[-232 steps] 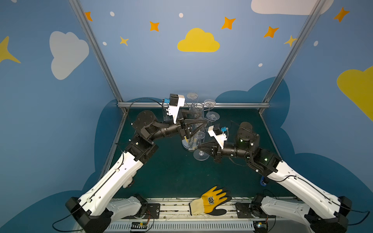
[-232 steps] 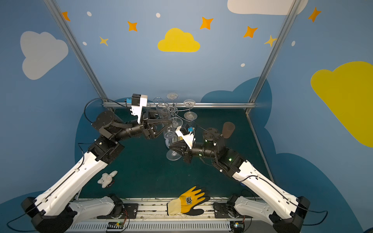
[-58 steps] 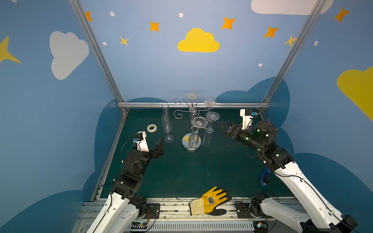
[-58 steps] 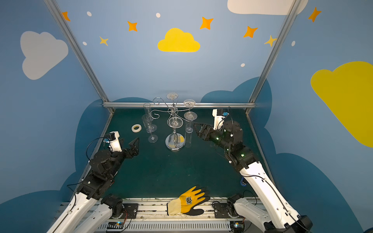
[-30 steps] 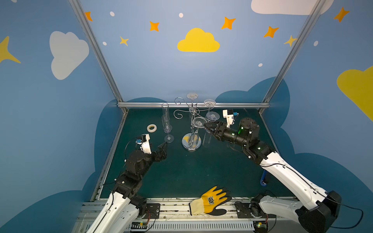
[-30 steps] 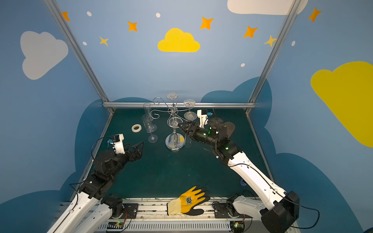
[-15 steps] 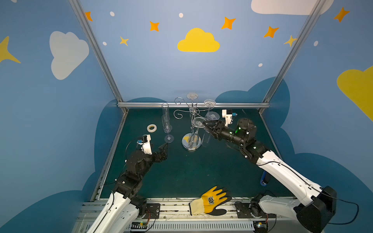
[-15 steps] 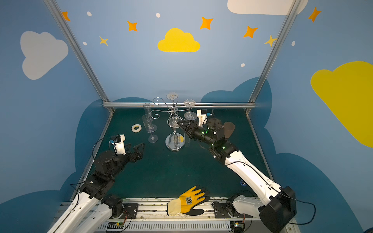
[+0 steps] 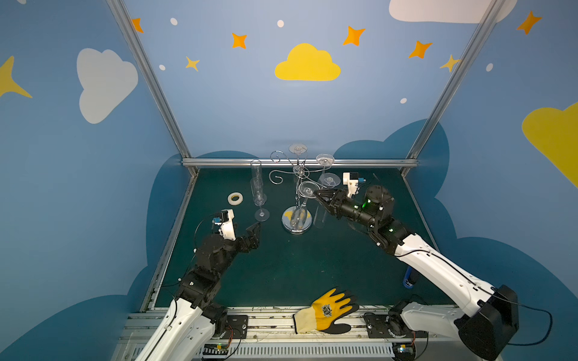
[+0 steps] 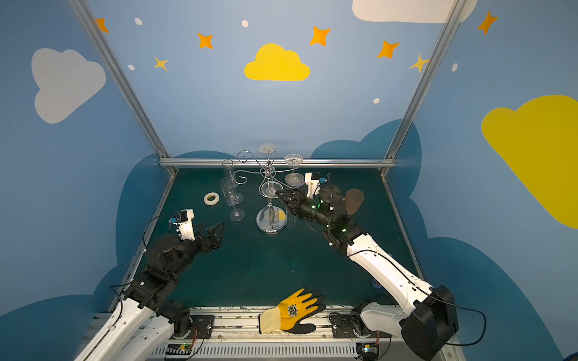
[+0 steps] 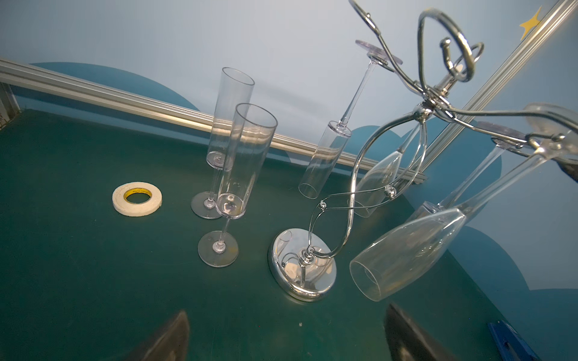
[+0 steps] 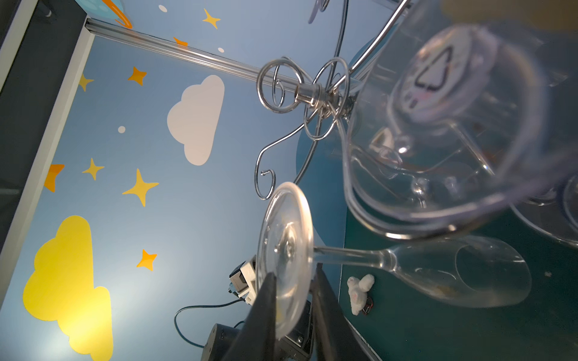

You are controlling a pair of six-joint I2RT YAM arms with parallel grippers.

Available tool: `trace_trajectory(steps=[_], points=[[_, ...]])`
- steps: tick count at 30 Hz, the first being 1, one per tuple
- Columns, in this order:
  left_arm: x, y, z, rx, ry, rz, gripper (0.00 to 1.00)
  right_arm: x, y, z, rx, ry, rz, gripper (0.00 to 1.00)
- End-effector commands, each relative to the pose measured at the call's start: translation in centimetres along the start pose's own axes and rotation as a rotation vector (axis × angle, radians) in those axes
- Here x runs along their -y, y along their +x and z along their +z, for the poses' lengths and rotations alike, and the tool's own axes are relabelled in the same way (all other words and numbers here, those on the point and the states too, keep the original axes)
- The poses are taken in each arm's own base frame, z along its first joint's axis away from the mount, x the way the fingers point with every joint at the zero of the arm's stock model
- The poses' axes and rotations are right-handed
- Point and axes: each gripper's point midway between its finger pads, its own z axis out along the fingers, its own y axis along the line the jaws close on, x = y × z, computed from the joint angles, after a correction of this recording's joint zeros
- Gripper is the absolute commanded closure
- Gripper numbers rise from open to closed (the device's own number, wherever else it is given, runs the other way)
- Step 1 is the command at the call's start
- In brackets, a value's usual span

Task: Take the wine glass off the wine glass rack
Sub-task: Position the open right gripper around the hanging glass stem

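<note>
- One yellow-and-black glove (image 9: 325,312) lies on the metal rail along the near edge of the green worktop (image 9: 281,265).
- Toward the left edge, the left gripper (image 10: 212,225) has its jaws spread wide and holds nothing. It points at the flutes and is apart from them.
- Past it, the near flute (image 9: 259,195) stands upright, with the far flute (image 9: 256,170) just behind it. A roll of tape (image 9: 235,198) lies flat beside them, nearer the left edge.
- Around the middle of the worktop, the wine glass rack (image 9: 297,223) stands on its round mirrored base.
- The wine glass (image 9: 308,190) hangs upside down from a rack arm on the near right side of the pole, with its bowl tilted over the base.
- The right gripper (image 9: 317,195) reaches in from the right edge to the glass's foot (image 12: 286,250). Its jaws are narrow, with one finger (image 12: 262,312) on each side of the foot disc. Whether they already pinch it cannot be told.
- Three other glasses (image 9: 325,160) hang upside down from arms on the far and right sides of the rack.
</note>
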Motion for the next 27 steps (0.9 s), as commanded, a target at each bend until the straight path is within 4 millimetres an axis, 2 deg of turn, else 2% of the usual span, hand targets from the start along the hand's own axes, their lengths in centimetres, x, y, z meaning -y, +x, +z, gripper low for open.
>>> trace_trajectory(steps=[1,18,27], points=[[0.7,-1.0,-0.5,0.023,0.025,0.001,0.04,0.0,0.0,0.3,0.008,-0.017,0.007,0.80],[0.4,-0.8,-0.9,0.021,0.016,-0.005,0.03,-0.6,0.0,0.5,-0.007,-0.033,0.042,0.87],[0.0,-0.9,-1.8,0.054,0.000,-0.005,0.03,-1.6,-0.1,-0.1,0.001,-0.043,0.048,1.00]])
